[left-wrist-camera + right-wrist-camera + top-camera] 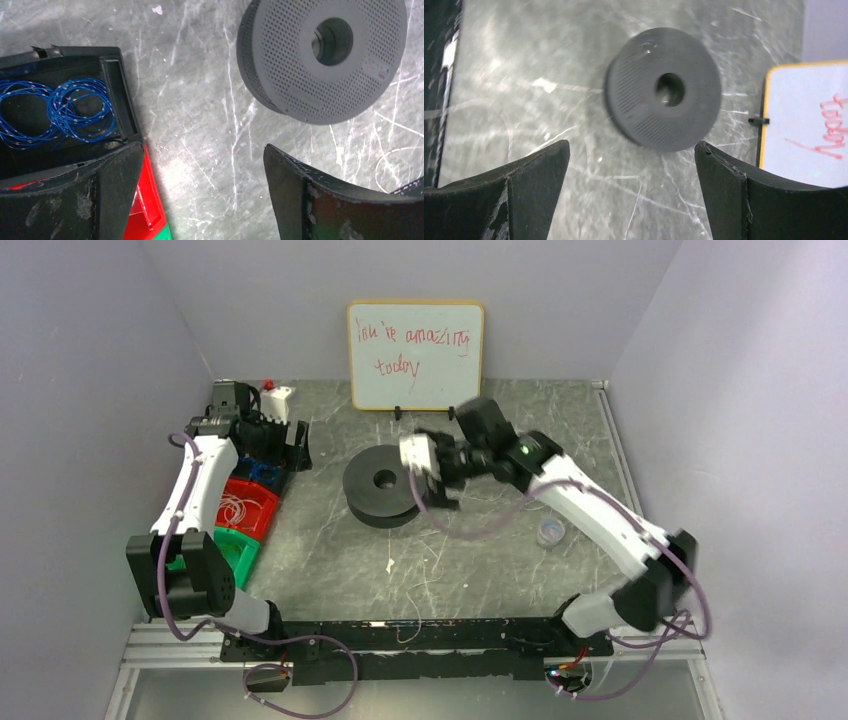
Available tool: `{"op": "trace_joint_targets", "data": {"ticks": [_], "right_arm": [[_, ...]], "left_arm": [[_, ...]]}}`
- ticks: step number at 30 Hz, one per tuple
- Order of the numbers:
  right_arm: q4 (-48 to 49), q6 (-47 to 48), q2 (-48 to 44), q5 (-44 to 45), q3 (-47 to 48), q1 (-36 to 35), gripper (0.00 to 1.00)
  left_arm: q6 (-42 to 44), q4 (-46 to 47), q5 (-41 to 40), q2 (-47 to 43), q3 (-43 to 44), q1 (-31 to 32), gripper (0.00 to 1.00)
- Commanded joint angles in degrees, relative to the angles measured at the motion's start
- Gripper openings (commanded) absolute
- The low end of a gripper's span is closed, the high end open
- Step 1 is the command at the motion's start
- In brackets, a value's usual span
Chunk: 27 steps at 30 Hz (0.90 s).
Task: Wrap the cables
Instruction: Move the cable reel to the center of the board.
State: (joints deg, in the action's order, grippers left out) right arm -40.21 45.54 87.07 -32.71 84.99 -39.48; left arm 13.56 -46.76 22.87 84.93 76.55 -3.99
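A thin whitish cable (428, 580) lies loose on the table in front of the black spool (383, 486). In the right wrist view a strand of the cable (634, 209) runs between my fingers, below the spool (663, 90). More whitish cable is coiled in the red bin (245, 505). My right gripper (437, 495) hovers just right of the spool, open and empty (632, 145). My left gripper (262, 430) is over the bins at the far left, open and empty (204, 150). Its view shows the spool (325, 55) and a cable loop (395, 165).
A black bin (115, 90) holds blue wire coils (55, 107). A green bin (232, 555) sits nearer than the red one. A whiteboard (415, 355) stands at the back. A small clear round object (550, 532) lies at the right.
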Motion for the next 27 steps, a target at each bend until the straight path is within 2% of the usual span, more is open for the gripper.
{"op": "trace_joint_targets", "data": {"ticks": [1,7,11,16,20,25,27], "right_arm": [[-14.0,26.9,-10.2,3.9,-13.7,-7.6,0.99],[-13.3,30.7,-15.4,6.2,-25.9,-20.2,0.99],[-10.9,30.5,-12.3,9.6,-28.2,-29.0,0.96],[-2.4,27.3,-4.8,18.8,-29.7,-37.8,0.84],[1.6,25.8,-1.6,21.3,-30.3,-40.4,0.79],[2.9,25.5,-1.6,20.7,-30.9,-41.4,0.77],[2.9,25.4,-1.5,19.9,-30.8,-41.5,0.73]], "left_arm": [[3.9,-1.5,3.9,-5.5,-3.0,0.1,0.94],[5.6,-0.7,8.1,-8.6,-7.2,0.1,0.94],[6.1,-1.4,9.1,-6.9,-7.1,0.1,0.94],[6.3,-1.2,8.8,-6.0,-7.8,0.1,0.94],[6.6,-0.8,9.0,-6.0,-8.6,0.1,0.94],[6.7,-0.5,9.1,-4.9,-8.8,0.1,0.94],[6.9,-0.5,9.2,-4.6,-8.9,0.1,0.94]]}}
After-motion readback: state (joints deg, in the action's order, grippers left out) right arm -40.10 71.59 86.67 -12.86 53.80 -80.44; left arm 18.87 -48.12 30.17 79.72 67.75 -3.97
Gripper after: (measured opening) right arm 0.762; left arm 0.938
